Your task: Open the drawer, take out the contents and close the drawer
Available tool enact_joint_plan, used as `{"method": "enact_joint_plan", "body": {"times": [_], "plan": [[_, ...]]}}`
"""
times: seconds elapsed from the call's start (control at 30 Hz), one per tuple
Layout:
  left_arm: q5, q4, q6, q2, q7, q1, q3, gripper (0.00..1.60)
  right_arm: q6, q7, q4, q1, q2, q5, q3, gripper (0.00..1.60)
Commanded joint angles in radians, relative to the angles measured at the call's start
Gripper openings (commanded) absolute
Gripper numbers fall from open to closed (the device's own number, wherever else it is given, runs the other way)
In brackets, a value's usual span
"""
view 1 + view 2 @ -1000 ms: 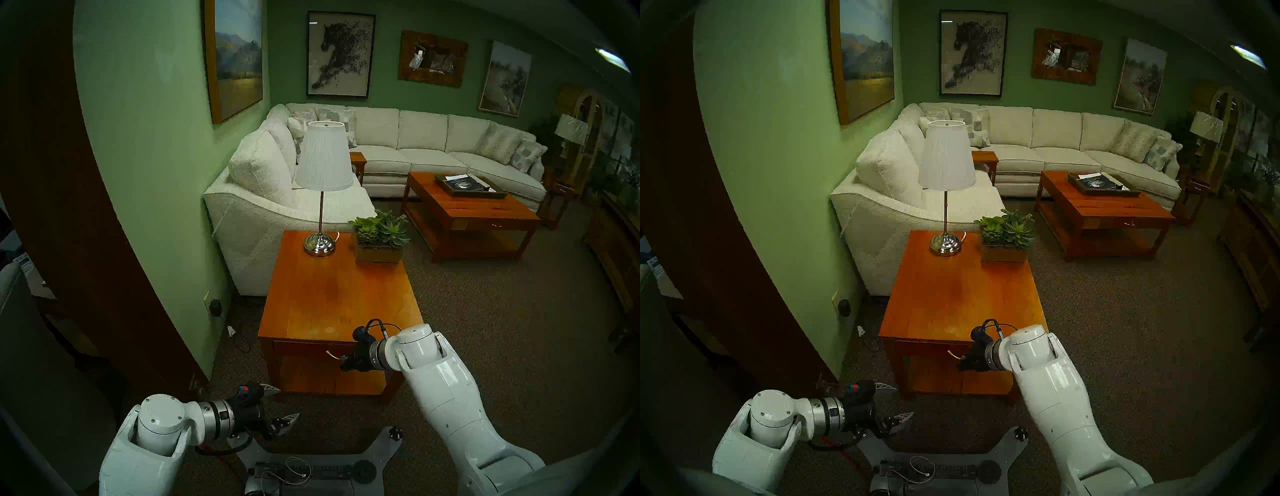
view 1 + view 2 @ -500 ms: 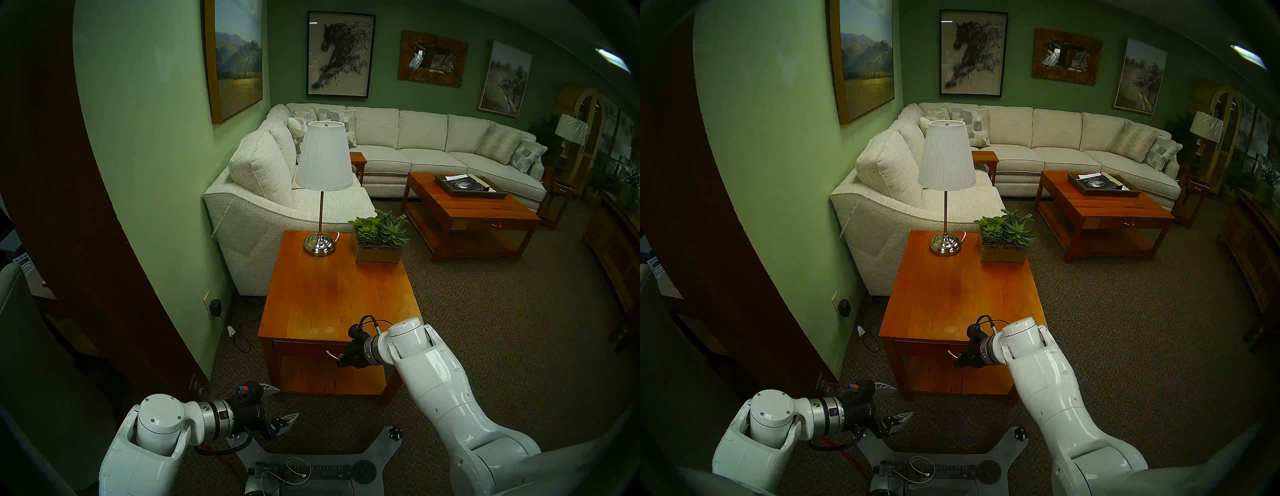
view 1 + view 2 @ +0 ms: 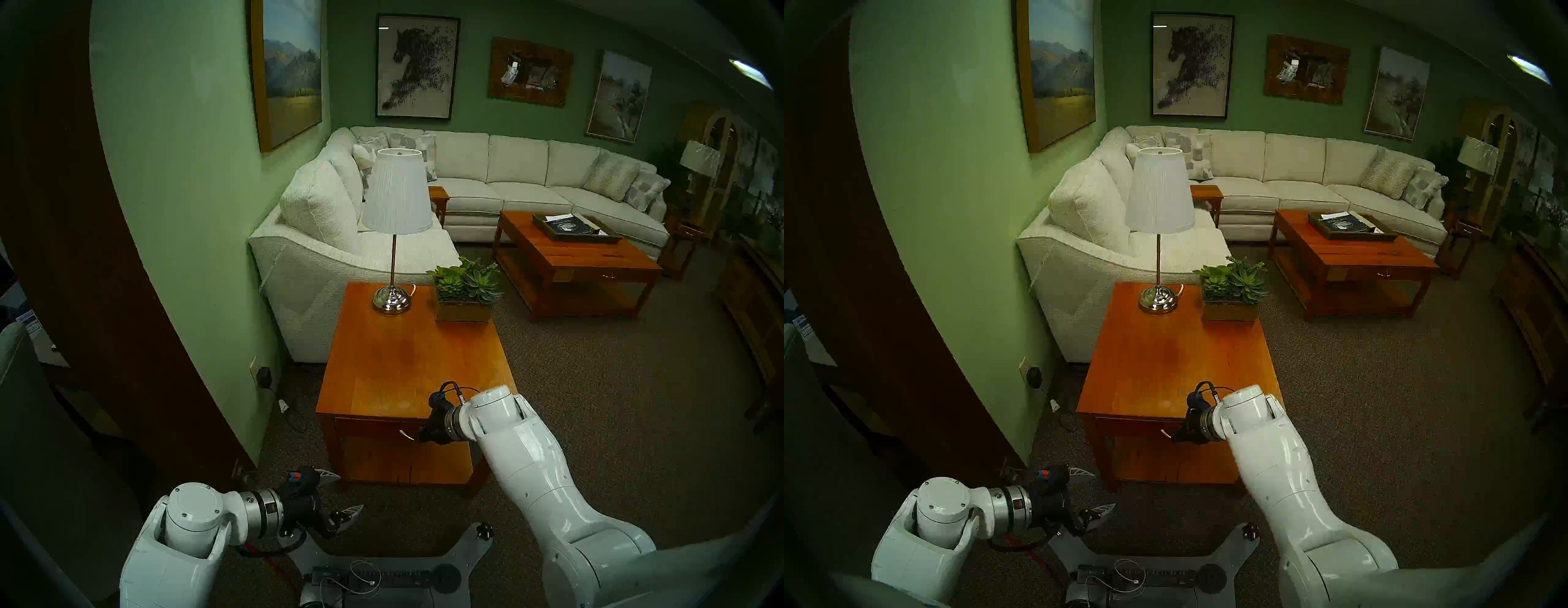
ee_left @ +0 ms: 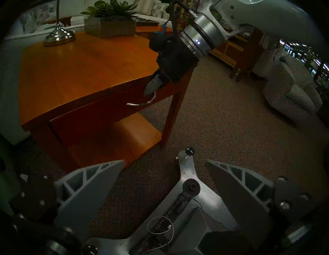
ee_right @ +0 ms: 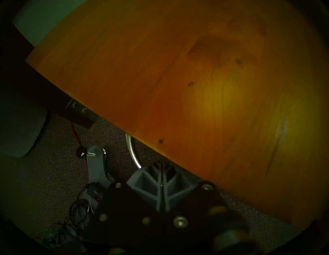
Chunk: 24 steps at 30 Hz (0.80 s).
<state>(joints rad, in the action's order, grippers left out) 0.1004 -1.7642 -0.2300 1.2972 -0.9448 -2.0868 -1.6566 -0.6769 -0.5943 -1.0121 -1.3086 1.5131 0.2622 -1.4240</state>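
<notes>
Right gripper, its 2 fingers pressed together with nothing visibly between them, sits at the right end of the curved silver handle low in the centre of the head stereo left view. The drawer is shut under the glossy orange-brown top of the end table, so the contents are hidden. The left gripper, lower left, hangs with its jaws spread wide over the speckled carpet.

In the head stereo right view the same layout holds; a chrome-based lamp and a boxed succulent planter stand at the table's far edge.

From the left wrist view, the pale pointed fingertips appear tucked behind the bail's right end (touching or just short, I cannot tell).

The right wrist view shows ribbed grey fingers closed, the thin metal arc just to their upper left.

Opening is the step in hand, judging by this. Next calls for hooking the bail firmly and pulling straight out, level, toward the robot.
</notes>
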Motion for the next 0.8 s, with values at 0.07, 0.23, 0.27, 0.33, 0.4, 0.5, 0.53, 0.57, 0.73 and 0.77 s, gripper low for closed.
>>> {"method": "enact_joint_plan", "body": {"times": [0.07,0.23,0.27,0.33,0.4,0.5,0.53,0.57,0.73,0.77], "plan": [[-0.005,-0.016,0.000,-0.002,-0.009,0.017,0.002,1.60,-0.021,0.026,0.033,0.057,0.019,0.006,-0.010,0.00],[-0.004,-0.013,-0.003,0.000,-0.012,0.026,0.004,1.60,-0.047,0.034,0.056,0.070,0.024,0.015,-0.011,0.00],[-0.004,-0.012,-0.004,0.000,-0.013,0.028,0.005,1.60,-0.051,0.035,0.060,0.072,0.025,0.015,-0.012,0.00],[-0.004,-0.008,-0.007,0.001,-0.014,0.036,0.005,1.60,-0.061,0.035,0.071,0.080,0.028,0.017,-0.013,0.00],[-0.004,-0.007,-0.008,0.001,-0.015,0.038,0.006,1.60,-0.062,0.036,0.073,0.081,0.028,0.017,-0.013,0.00],[-0.003,-0.002,-0.010,0.001,-0.016,0.045,0.006,1.60,-0.060,0.039,0.079,0.083,0.030,0.017,-0.017,0.00],[-0.003,0.000,-0.010,0.001,-0.016,0.046,0.006,1.60,-0.060,0.040,0.080,0.084,0.031,0.017,-0.018,0.00],[-0.003,0.002,-0.011,0.001,-0.017,0.049,0.006,1.60,-0.059,0.040,0.078,0.083,0.030,0.017,-0.019,0.00],[-0.002,0.010,-0.014,0.001,-0.019,0.059,0.008,1.60,-0.070,0.022,0.030,0.058,0.022,0.015,-0.021,0.00],[-0.001,0.013,-0.015,0.001,-0.020,0.062,0.008,1.60,-0.078,0.017,0.012,0.049,0.020,0.015,-0.020,0.00]]}}
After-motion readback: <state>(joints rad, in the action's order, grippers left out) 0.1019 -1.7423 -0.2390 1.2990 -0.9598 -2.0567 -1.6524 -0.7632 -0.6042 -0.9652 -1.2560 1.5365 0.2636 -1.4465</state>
